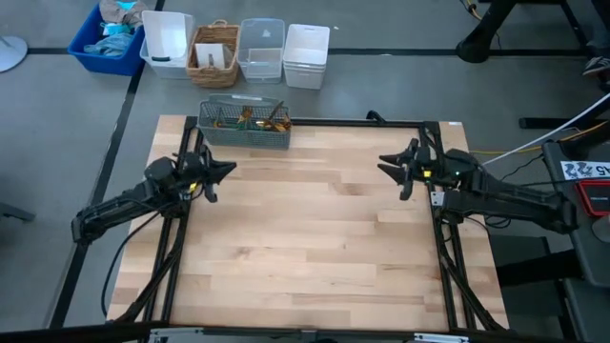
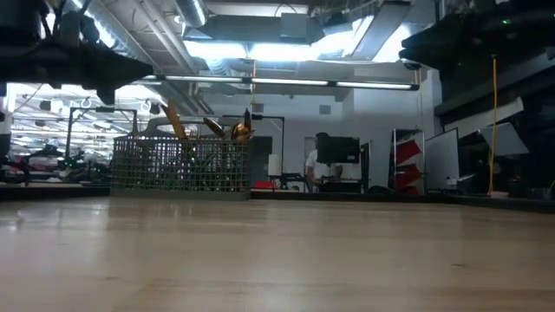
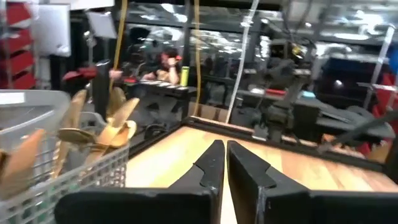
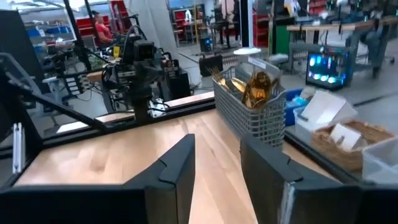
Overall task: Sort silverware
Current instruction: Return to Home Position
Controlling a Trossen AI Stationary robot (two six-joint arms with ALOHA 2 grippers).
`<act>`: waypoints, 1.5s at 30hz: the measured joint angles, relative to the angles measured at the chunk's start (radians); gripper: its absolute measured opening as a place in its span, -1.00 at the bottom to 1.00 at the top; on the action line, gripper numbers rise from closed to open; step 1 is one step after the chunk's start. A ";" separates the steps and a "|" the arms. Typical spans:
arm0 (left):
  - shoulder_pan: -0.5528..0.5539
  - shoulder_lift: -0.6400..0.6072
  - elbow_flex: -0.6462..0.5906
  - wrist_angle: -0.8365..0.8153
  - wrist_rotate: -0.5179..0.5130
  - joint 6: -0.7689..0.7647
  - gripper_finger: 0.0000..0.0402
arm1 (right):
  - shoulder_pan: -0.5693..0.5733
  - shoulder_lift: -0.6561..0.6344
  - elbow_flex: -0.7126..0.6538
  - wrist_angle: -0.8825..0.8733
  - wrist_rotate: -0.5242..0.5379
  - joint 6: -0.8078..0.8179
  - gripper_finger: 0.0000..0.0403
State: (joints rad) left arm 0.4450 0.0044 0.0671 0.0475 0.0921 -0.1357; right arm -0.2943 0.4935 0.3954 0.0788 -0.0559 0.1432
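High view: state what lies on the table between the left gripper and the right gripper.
Nothing: in the high view only bare wooden table separates the left gripper and the right gripper.

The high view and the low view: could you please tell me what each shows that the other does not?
Only the high view shows the bins on the floor beyond the table. It also shows both whole arms, with the left gripper near the basket and the right gripper opposite. Only the low view shows the room behind, with a person far off and ceiling lights. Both show the basket of silverware on the table.
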 joint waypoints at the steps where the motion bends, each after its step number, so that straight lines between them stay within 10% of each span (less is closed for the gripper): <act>1: -0.009 0.000 -0.018 0.023 0.008 0.014 -0.95 | 0.000 -0.017 -0.013 0.000 -0.001 -0.017 -0.37; 22: -0.085 0.013 -0.058 -0.014 0.028 0.065 -0.98 | 0.000 -0.073 -0.296 0.311 -0.043 -0.118 -0.37; 45: -0.084 0.013 -0.058 -0.016 0.027 0.065 -0.98 | -0.001 -0.272 -0.385 0.279 -0.204 -0.148 -0.37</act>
State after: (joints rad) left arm 0.3607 0.0170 0.0093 0.0315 0.1192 -0.0708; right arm -0.2951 0.2212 0.0108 0.3580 -0.2595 -0.0048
